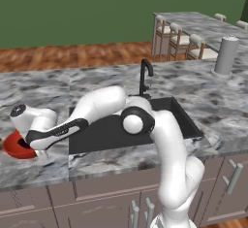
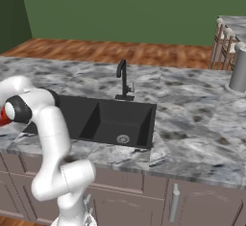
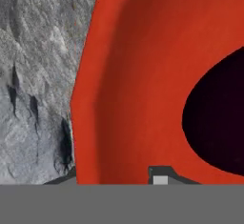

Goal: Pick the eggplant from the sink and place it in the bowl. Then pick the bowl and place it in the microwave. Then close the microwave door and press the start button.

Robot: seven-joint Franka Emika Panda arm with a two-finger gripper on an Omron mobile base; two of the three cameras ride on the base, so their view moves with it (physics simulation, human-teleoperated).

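One eggplant [image 3: 217,118] lies inside the red bowl [image 3: 133,75], which rests on the grey marble counter [image 1: 43,89] left of the black sink [image 2: 113,119], near the front edge. The gripper [image 1: 41,155] sits at the bowl rim; finger spacing cannot be determined.

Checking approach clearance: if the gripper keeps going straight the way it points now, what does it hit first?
Most likely the bowl: the hand view looks straight into its red inner wall at close range, with the eggplant lying inside, off to one side. One fingertip already sits over the bowl. Exact depth is unclear.
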